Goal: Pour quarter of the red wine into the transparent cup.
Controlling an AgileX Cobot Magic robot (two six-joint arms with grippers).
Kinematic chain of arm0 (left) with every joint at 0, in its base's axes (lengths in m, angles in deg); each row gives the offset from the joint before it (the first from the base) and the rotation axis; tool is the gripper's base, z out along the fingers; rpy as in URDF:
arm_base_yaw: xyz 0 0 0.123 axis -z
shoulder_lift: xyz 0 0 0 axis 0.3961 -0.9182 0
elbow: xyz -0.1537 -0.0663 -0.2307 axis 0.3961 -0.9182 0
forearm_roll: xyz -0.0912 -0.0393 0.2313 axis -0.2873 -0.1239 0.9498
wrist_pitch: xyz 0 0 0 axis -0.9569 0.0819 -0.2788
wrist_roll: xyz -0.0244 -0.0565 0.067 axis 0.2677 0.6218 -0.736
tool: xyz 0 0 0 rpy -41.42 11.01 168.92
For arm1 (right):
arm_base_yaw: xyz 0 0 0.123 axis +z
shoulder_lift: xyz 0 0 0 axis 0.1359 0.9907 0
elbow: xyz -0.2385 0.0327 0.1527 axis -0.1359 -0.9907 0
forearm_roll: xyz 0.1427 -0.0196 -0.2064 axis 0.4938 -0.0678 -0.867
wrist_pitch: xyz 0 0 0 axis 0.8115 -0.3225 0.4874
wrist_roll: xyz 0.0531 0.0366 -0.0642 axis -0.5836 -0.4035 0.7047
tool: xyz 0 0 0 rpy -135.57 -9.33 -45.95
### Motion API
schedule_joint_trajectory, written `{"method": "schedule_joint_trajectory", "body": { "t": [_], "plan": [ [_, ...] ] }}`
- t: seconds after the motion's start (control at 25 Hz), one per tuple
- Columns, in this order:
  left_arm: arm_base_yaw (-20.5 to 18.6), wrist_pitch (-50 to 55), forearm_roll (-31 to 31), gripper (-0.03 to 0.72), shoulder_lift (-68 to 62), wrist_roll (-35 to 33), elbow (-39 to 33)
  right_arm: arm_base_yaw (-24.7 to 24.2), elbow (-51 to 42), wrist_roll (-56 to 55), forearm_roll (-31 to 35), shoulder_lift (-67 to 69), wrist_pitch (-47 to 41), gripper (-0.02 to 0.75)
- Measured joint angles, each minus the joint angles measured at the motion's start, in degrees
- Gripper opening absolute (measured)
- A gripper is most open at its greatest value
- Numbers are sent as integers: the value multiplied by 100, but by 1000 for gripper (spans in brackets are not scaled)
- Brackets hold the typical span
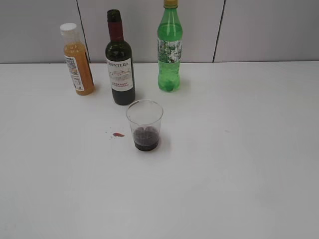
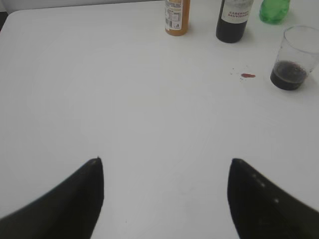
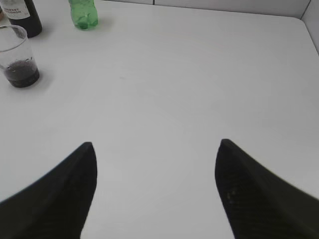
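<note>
The red wine bottle (image 1: 119,69) stands upright at the back of the white table, uncapped, with a white label. It also shows in the left wrist view (image 2: 232,22) and the right wrist view (image 3: 24,17). The transparent cup (image 1: 145,124) stands just in front of it with dark red liquid at the bottom; it also shows in the left wrist view (image 2: 295,59) and the right wrist view (image 3: 17,57). My left gripper (image 2: 165,162) is open and empty, far from both. My right gripper (image 3: 155,144) is open and empty. Neither gripper shows in the exterior view.
An orange juice bottle (image 1: 78,59) stands left of the wine. A green soda bottle (image 1: 170,47) stands to its right. A small red spill (image 1: 118,134) lies on the table (image 1: 239,164) left of the cup. A grey wall runs behind.
</note>
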Motion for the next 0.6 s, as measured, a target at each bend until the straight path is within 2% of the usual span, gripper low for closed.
{"method": "schedule_joint_trajectory", "body": {
  "t": [0.6],
  "plan": [
    [0, 0, 0, 590, 0, 0, 0, 0, 0, 0, 0, 0, 0, 593]
  ]
}}
